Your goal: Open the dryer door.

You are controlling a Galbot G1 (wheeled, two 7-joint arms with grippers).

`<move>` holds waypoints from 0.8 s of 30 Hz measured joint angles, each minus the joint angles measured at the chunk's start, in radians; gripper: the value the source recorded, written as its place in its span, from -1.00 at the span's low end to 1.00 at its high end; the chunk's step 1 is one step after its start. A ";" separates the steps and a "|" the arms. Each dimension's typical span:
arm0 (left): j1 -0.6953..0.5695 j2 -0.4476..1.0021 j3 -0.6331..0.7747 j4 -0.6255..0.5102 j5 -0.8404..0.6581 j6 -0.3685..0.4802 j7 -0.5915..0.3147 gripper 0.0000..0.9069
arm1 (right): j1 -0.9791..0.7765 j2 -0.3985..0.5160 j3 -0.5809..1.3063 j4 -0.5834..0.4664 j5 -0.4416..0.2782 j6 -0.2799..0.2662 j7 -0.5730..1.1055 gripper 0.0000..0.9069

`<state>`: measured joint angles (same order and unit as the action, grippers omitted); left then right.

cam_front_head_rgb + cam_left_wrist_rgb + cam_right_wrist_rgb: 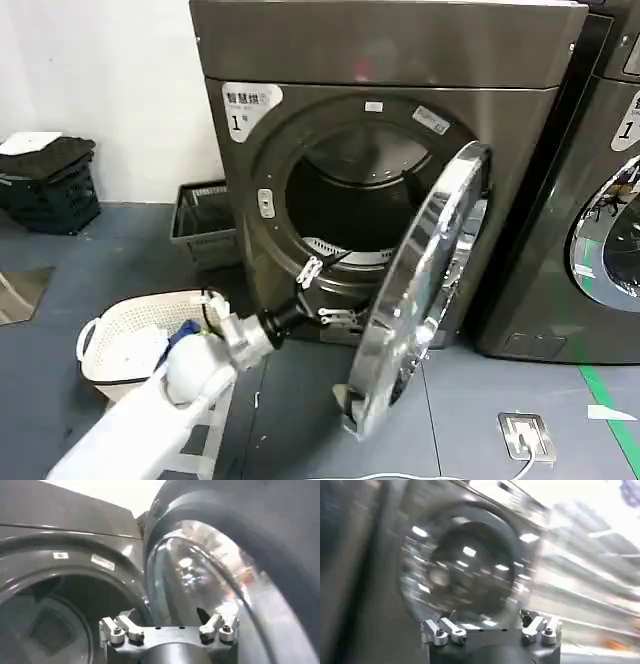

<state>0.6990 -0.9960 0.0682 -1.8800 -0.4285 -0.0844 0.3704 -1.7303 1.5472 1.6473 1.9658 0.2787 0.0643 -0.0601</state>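
Note:
The dryer [390, 60], dark grey-brown with a white "1" sticker, has its drum opening [355, 205] uncovered. The dryer door [425, 290] stands swung far out on its right-hand hinge, chrome ring edge-on and grey inner side facing the drum. My left gripper [325, 293] is open at the lower rim of the opening, just left of the door's inner face, holding nothing. In the left wrist view the open left gripper [167, 622] has the door's glass bulge [210, 580] on one side and the drum [50, 625] on the other. The right gripper [490, 622] is open before a blurred round chrome-ringed door [465, 565].
A second like machine [590, 200] stands at the right. A white laundry basket [140, 335] sits on the floor by my left arm, with a grey basket [205, 225] behind it and a black crate [50, 185] further left. A floor socket plate [525, 435] and green tape [605, 400] lie front right.

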 joint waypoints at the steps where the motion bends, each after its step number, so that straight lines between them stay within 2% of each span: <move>1: -0.007 -0.006 0.009 0.003 0.002 0.001 0.000 1.00 | 0.008 0.010 0.027 -0.005 -0.019 -0.022 0.023 1.00; 6: -0.052 -0.047 0.063 0.037 0.011 0.004 0.001 1.00 | 0.029 0.052 0.136 -0.027 -0.052 -0.060 0.087 1.00; 13: -0.108 -0.112 0.135 0.095 0.022 0.003 0.001 1.00 | 0.023 0.062 0.244 -0.074 -0.075 -0.058 0.150 1.00; 21: -0.173 -0.194 0.227 0.159 0.037 0.017 0.001 1.00 | 0.020 0.062 0.321 -0.153 -0.199 -0.073 0.281 1.00; 24: -0.199 -0.227 0.258 0.181 0.036 0.025 -0.006 1.00 | 0.014 0.062 0.341 -0.177 -0.218 -0.063 0.303 1.00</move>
<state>0.5001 -1.2234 0.3267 -1.6988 -0.3930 -0.0597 0.3644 -1.7167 1.6096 1.9881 1.7893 0.0610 0.0008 0.2427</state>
